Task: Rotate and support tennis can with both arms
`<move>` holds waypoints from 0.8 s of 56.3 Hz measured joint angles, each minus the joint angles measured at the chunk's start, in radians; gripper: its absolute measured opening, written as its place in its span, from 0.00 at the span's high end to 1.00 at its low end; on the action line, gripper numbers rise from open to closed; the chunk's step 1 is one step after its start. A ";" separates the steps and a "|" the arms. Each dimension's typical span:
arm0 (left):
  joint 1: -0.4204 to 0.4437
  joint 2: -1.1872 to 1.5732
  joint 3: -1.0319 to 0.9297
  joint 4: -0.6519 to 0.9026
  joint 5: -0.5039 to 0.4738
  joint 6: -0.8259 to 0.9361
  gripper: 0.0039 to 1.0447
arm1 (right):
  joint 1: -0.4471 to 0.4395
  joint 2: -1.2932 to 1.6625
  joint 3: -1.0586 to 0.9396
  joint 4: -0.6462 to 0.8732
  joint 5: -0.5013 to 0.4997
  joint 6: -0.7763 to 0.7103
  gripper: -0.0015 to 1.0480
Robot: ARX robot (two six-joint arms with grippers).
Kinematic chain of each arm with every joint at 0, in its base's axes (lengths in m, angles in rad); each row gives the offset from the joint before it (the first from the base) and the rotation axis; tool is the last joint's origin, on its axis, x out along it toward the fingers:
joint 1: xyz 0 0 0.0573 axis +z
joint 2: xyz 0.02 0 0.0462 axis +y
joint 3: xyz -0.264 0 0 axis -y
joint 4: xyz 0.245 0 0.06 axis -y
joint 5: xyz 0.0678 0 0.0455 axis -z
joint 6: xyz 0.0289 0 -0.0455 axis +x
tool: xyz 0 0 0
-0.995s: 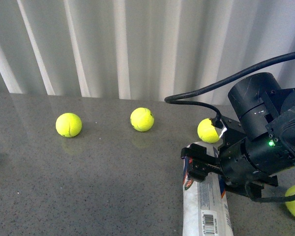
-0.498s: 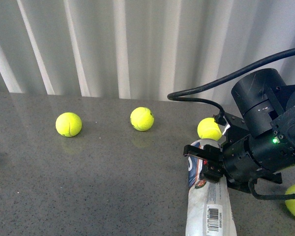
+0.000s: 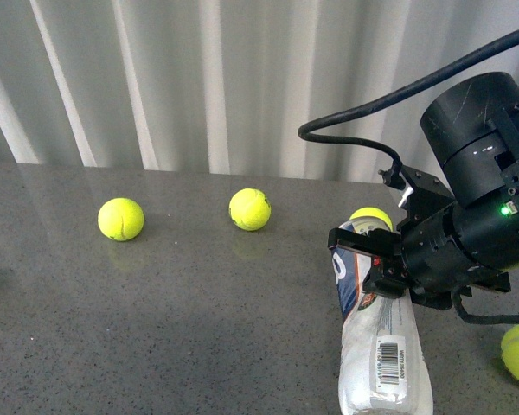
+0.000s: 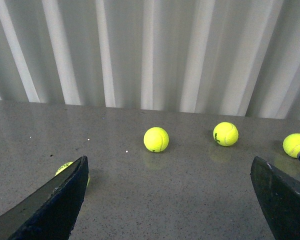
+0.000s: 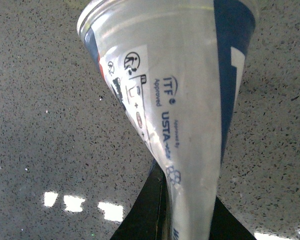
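The right end effector (image 3: pixel 369 259) clamps the tennis can (image 3: pixel 385 350) near its far end, rightward on the worktop (image 3: pixel 156 328), probably to pivot it; the left end effector (image 4: pixel 168 167) hangs wide, free to support.

Right tool (image 5: pixel 187 222) clamps the tennis can (image 5: pixel 180 75) over speckled table (image 5: pixel 40 125).

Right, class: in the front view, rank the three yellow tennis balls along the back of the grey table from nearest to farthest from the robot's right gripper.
1. Yellow tennis ball partly hidden just behind the right gripper, which grips the clear plastic tennis can.
2. Middle yellow ball, further left.
3. Far-left yellow ball.
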 joint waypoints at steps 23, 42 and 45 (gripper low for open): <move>0.000 0.000 0.000 0.000 0.000 0.000 0.06 | 0.100 -0.098 -0.096 0.172 0.198 -0.517 0.95; 0.000 0.000 0.000 0.000 0.000 0.000 0.06 | 0.157 -0.056 -0.223 0.407 0.200 -1.240 0.95; 0.000 0.000 0.000 0.000 0.000 0.000 0.06 | 0.168 -0.043 -0.220 0.423 0.191 -1.281 0.95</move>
